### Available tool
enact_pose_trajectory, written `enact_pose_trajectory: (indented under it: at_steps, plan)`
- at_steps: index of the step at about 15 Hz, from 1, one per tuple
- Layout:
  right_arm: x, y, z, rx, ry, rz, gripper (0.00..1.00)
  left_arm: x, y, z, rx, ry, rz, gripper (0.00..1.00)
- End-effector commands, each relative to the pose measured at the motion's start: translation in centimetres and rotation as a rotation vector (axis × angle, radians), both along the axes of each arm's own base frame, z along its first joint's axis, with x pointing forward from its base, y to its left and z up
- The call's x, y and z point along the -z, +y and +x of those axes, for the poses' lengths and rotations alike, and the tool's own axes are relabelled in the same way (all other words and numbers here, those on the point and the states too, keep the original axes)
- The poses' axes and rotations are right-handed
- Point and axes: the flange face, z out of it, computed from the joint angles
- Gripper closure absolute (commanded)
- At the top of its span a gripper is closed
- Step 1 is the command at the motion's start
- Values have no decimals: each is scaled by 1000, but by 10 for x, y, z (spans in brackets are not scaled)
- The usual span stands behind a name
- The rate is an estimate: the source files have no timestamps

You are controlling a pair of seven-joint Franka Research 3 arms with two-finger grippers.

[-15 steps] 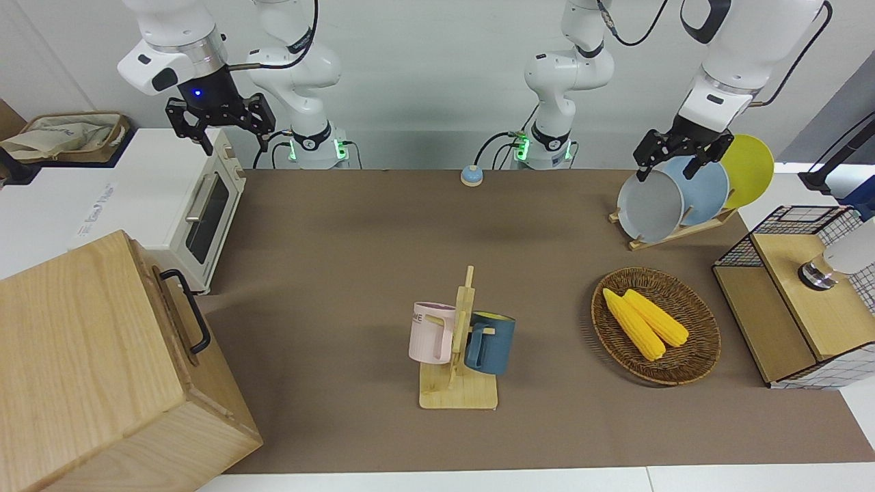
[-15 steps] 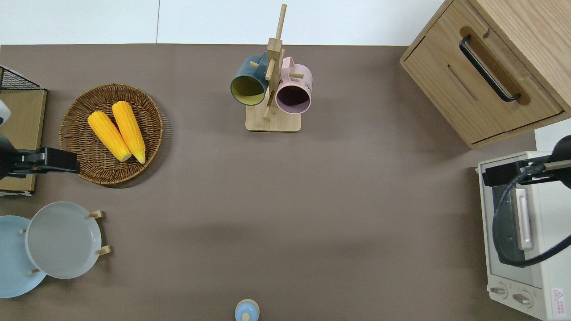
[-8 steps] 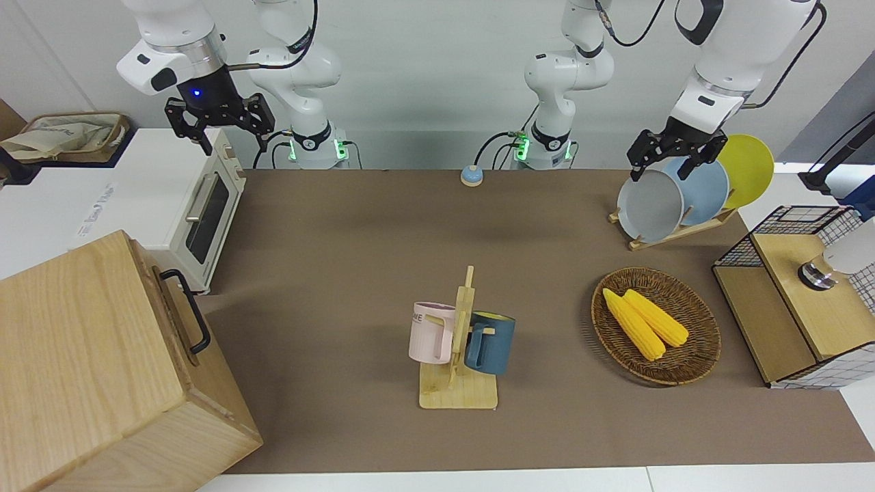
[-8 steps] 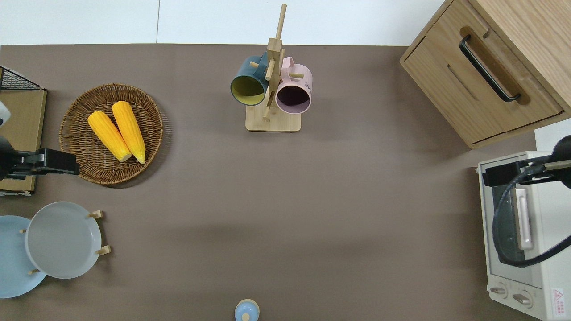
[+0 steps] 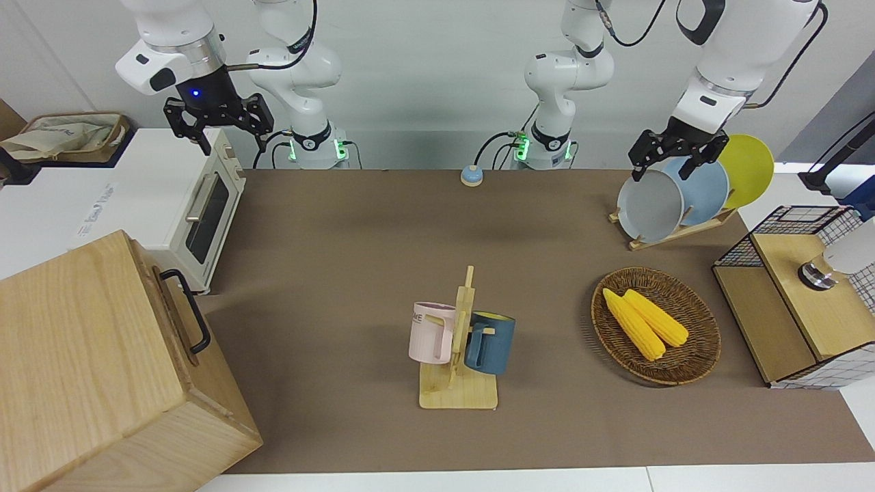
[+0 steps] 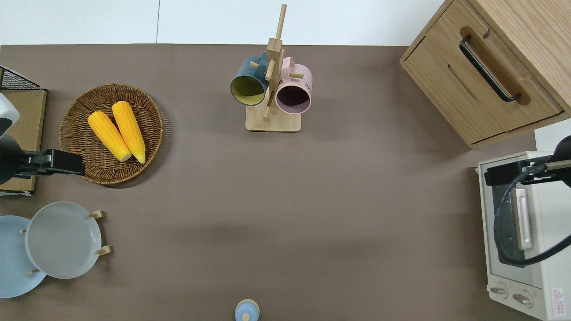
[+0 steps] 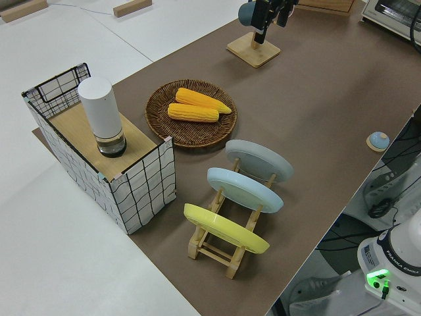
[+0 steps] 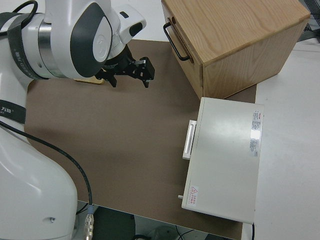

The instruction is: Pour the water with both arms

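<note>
Both arms hang high over the table's ends with nothing held. My left gripper (image 5: 677, 154) is open, over the gap between the wicker basket and the wire shelf in the overhead view (image 6: 55, 161). Above the toaster oven my right gripper (image 5: 219, 128) is open too, its fingers spread wide (image 8: 131, 75). A pink mug (image 5: 431, 333) and a dark blue mug (image 5: 489, 344) hang on a wooden rack (image 5: 458, 395) toward the table edge farthest from the robots. A white cylinder (image 7: 100, 112) stands on the wire shelf. No water shows.
A wicker basket (image 5: 697, 355) holds two corn cobs. A plate rack (image 5: 673, 232) carries grey, blue and yellow plates. The wire shelf box (image 5: 786, 321) stands at the left arm's end; a toaster oven (image 5: 205, 205) and wooden cabinet (image 5: 89, 369) at the right arm's end. A small blue knob (image 5: 471, 176) lies near the bases.
The left gripper has barely moved. The right gripper has stayed in place. Nothing on the table has moved.
</note>
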Motion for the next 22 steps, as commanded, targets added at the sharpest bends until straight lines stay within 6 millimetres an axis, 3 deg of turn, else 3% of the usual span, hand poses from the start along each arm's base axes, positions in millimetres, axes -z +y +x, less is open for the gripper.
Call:
enact_pose_trajectory:
  at_steps: [1, 4, 9, 12, 16, 18, 22]
  plan:
    - [29, 4, 5, 9, -5, -5, 11, -2, 15, -4, 21, 3, 12, 0]
    - [50, 26, 9, -19, -5, -11, 11, -2, 40, -4, 14, -3, 11, 0]
    - [94, 32, 14, -13, -19, -12, 11, 0, 104, -9, 21, -12, 11, 0]
    - [122, 68, 8, 8, -63, -12, 11, 4, 138, -12, 47, -2, 51, 2]
    - [144, 113, 4, -13, -122, 0, 11, 9, 194, -19, 65, -21, 52, 0]
    - [150, 129, 3, -17, -145, 12, 11, 11, 210, -22, 47, -25, 56, 2]
    - [167, 179, -1, -2, -206, 51, 13, 8, 236, -27, 16, -67, 61, 2]
